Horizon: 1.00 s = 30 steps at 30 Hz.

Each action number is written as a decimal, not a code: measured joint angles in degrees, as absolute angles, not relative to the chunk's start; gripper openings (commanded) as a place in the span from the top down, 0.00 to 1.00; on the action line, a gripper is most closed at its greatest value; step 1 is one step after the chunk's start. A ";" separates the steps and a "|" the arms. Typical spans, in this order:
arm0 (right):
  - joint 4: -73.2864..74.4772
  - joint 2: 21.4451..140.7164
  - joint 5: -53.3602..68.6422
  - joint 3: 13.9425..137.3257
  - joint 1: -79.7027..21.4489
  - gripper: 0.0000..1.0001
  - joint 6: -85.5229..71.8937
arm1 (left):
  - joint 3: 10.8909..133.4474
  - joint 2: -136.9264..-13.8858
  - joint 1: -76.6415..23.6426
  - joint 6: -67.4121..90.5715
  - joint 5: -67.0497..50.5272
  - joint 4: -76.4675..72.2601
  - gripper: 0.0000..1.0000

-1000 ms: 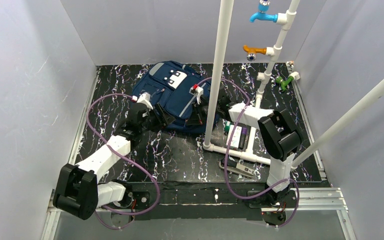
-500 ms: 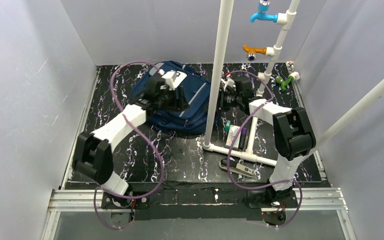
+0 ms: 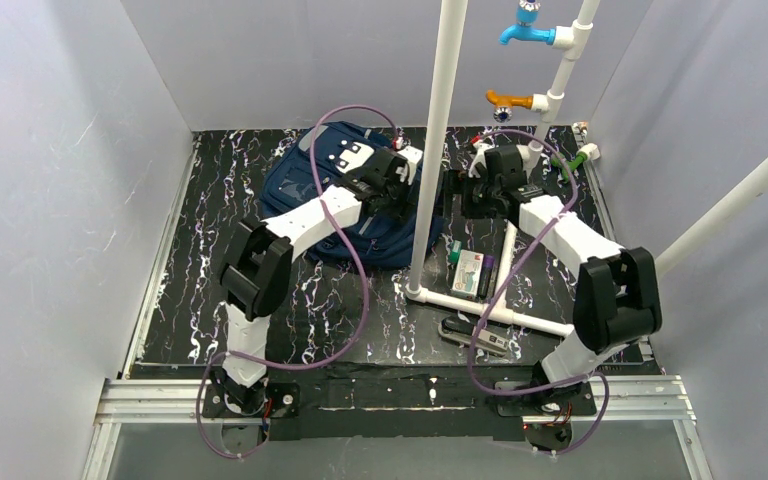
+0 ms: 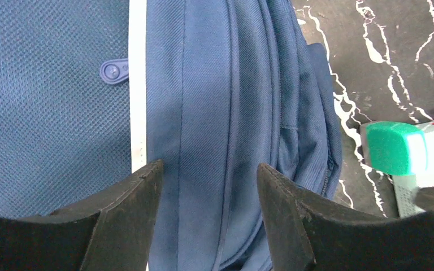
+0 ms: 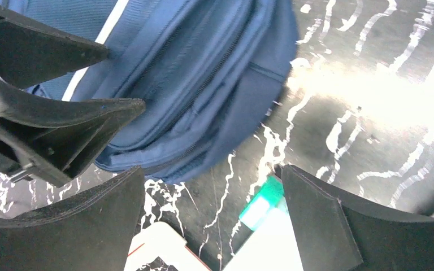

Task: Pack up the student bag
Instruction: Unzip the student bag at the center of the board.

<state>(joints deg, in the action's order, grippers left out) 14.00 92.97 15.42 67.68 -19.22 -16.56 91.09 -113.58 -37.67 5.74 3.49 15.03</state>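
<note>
Left wrist: left pincer (image 4: 209, 166) spread above the student bag (image 4: 203, 84), pinching nothing.
Right wrist: right pincer (image 5: 212, 169) spread wide over the worktop (image 5: 395, 34), beside the bag's edge.

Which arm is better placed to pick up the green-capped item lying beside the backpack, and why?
Right, probably. The green-capped item shows between the fingers of the open right gripper; the left gripper hangs over the backpack, with the item off to its side.
</note>
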 measured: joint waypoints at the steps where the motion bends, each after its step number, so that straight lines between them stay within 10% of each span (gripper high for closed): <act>1: 15.62 91.77 13.63 67.64 -19.22 0.02 -16.60 | 91.68 -114.17 -38.13 5.02 4.49 15.40 0.41; 9: 26.04 83.44 8.32 63.81 -17.82 0.02 -19.25 | 95.22 -117.82 -40.29 1.39 12.95 17.41 0.54; 14: 36.38 81.56 5.89 59.33 -17.10 0.02 -20.21 | 97.47 -119.11 -40.73 -1.02 15.20 20.27 1.00; 30: 66.85 53.93 13.56 47.33 -17.72 0.02 -61.84 | 91.37 -111.83 -32.25 9.04 -5.34 18.41 1.00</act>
